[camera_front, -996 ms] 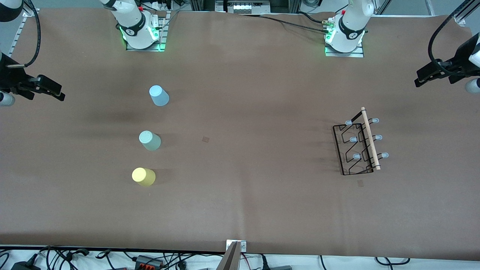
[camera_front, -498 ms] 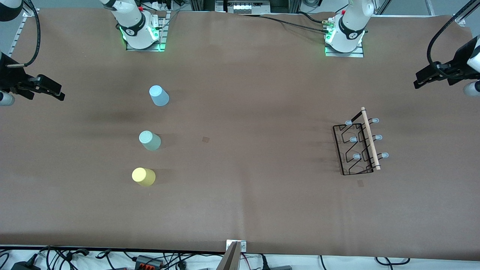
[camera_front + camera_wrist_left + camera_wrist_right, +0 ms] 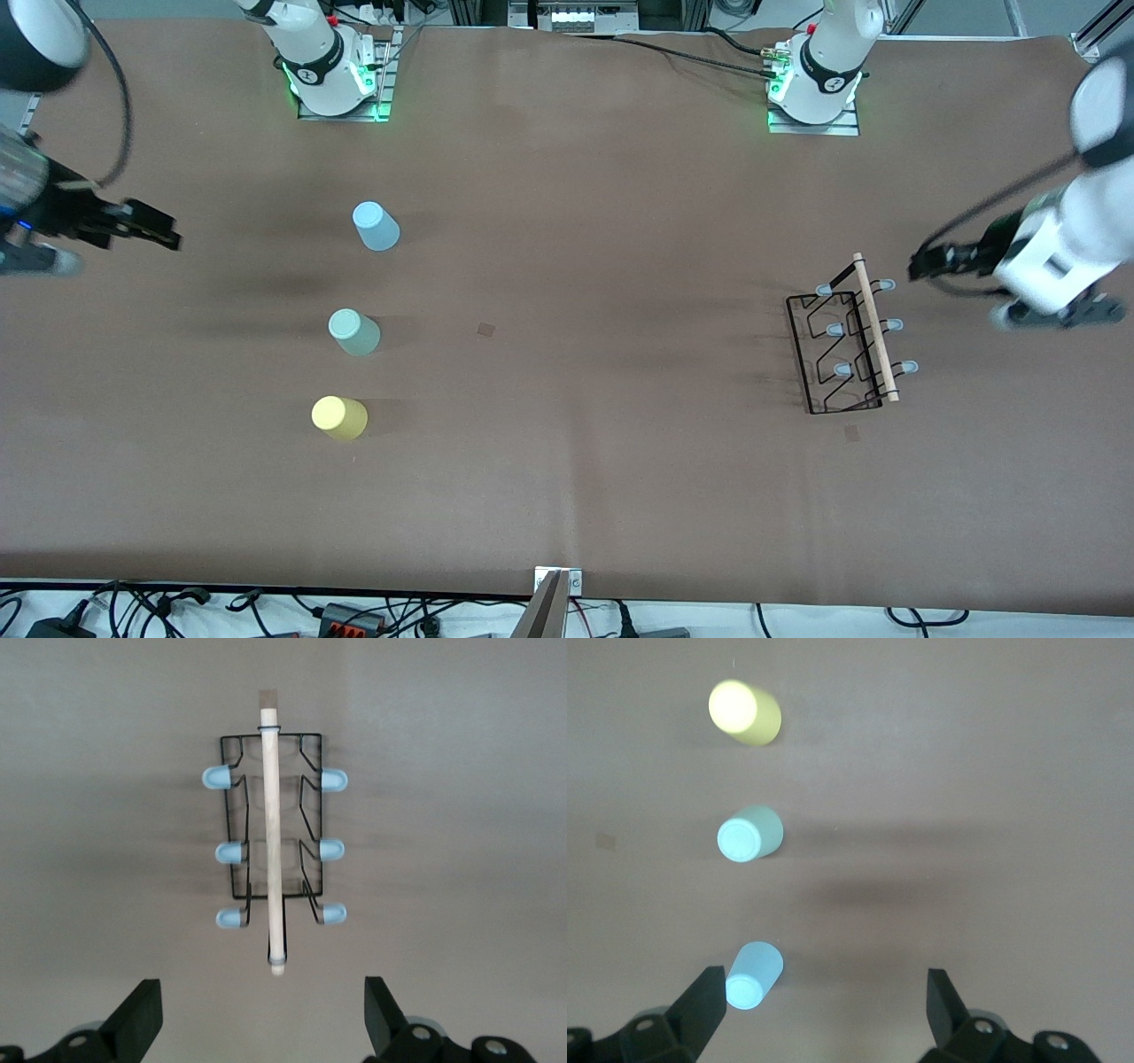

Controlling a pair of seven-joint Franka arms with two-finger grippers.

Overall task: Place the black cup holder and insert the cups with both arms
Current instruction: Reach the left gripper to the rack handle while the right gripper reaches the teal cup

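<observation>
The black cup holder (image 3: pixel 846 346) lies on the brown table toward the left arm's end, its wooden rod on top; it also shows in the left wrist view (image 3: pixel 273 842). My left gripper (image 3: pixel 923 264) is open and empty, high in the air, well above the holder, apart from it (image 3: pixel 261 1014). Three cups stand closed end up toward the right arm's end: light blue (image 3: pixel 376 226), mint green (image 3: pixel 354 332), yellow (image 3: pixel 339 417). My right gripper (image 3: pixel 166 237) (image 3: pixel 824 1005) is open and empty, apart from the cups. The right wrist view shows the blue cup (image 3: pixel 753 974), the mint cup (image 3: pixel 749 834) and the yellow cup (image 3: pixel 744 713).
The arm bases (image 3: pixel 337 80) (image 3: pixel 815 89) stand along the table's edge farthest from the front camera. Two small dark marks lie on the cloth (image 3: pixel 485 329) (image 3: pixel 851 432). A metal bracket (image 3: pixel 556 585) and cables sit at the table's nearest edge.
The left arm has swung in and lowered its gripper toward the holder, still high above it. The right gripper has moved a little toward the cups. Holder and cups have not moved.
</observation>
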